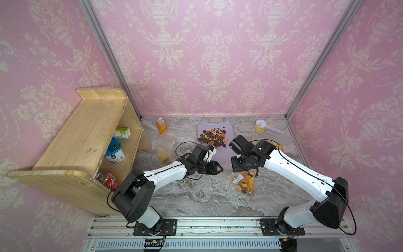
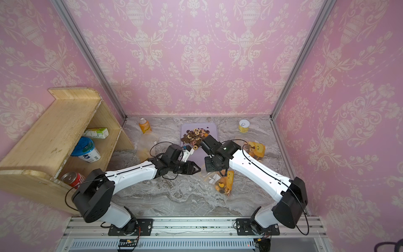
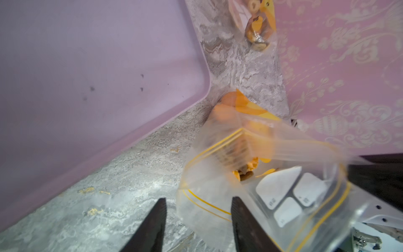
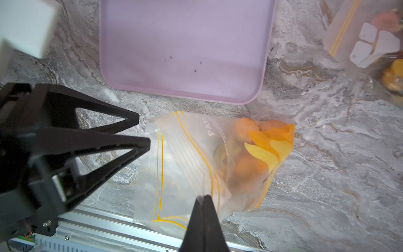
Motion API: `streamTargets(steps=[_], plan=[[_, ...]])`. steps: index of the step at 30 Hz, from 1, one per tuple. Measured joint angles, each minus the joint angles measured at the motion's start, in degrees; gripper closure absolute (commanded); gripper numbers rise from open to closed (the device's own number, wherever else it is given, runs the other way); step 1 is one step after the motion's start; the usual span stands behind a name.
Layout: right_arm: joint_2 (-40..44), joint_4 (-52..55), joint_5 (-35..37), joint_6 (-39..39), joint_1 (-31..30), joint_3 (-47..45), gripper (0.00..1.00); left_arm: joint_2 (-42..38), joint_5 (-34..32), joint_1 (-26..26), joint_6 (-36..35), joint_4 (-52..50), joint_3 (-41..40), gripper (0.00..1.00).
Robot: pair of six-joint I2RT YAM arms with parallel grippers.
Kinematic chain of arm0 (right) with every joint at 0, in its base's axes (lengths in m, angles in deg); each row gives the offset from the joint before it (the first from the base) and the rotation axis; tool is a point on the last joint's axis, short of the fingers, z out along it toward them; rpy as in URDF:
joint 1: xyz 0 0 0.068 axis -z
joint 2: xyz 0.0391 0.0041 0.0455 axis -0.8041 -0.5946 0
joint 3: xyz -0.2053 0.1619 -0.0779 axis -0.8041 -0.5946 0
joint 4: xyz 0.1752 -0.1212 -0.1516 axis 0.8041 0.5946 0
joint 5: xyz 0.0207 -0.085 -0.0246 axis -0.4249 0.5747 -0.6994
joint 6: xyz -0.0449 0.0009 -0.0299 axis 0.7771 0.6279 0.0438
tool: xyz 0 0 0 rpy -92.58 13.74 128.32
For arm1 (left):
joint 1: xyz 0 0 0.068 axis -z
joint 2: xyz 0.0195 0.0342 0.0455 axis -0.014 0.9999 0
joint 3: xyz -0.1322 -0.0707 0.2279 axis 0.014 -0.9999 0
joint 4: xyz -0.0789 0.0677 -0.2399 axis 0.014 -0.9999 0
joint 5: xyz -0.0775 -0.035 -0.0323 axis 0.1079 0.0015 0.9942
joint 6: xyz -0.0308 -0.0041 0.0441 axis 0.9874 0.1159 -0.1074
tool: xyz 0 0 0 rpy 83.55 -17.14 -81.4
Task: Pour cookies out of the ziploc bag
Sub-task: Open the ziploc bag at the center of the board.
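Lying heaped at the far end of the lilac tray [image 1: 222, 155], item one: the cookies [image 1: 212, 137], small round and ring-shaped pieces in dark brown, tan, orange and pink, with a few strays just beside the pile; the tray's near half shows only dark crumbs. Item two: the ziploc bag [image 4: 196, 157], clear film with a yellow zip line, off the tray and just beside its near corner, above the marble-patterned table [image 1: 192, 196]. Orange and yellow contents and a few brown pieces are bunched in its lower end; whether it rests or hangs cannot be told. Right gripper [image 4: 204, 198]: jaws pressed together, pinching the film at the bag's side. Left gripper [image 3: 198, 199]: jaws parted, holding nothing, tips at the bag's mouth edge; contact with the film cannot be told. Other stock: a second clear bag [image 1: 164, 147] near an orange can [image 1: 161, 126]; a third clear bag [image 2: 257, 150] behind the right arm; a yellow tin [image 1: 260, 126] at the back; a wooden shelf [image 1: 82, 135] on the left holding a carton [image 1: 122, 133], a blue-and-white tub [image 1: 114, 150] and a red can [image 1: 108, 180].
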Motion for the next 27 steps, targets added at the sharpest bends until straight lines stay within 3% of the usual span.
streamTargets(steps=[3, 10, 27], plan=[[-0.8, -1.8, -2.2, 0.0, 0.0, -0.8, 1.00, -5.5, -0.7, 0.0, -0.2, 0.7, -1.8, 0.31], [-2.7, -4.3, -4.6, -0.5, 0.0, -0.9, 1.00, -13.6, -1.4, 0.0, -0.1, 3.8, -7.4, 0.37], [-3.3, -8.6, -11.2, -2.6, 3.1, -3.4, 1.00, -5.7, 1.6, 4.9, -0.9, 10.3, -7.8, 0.43]])
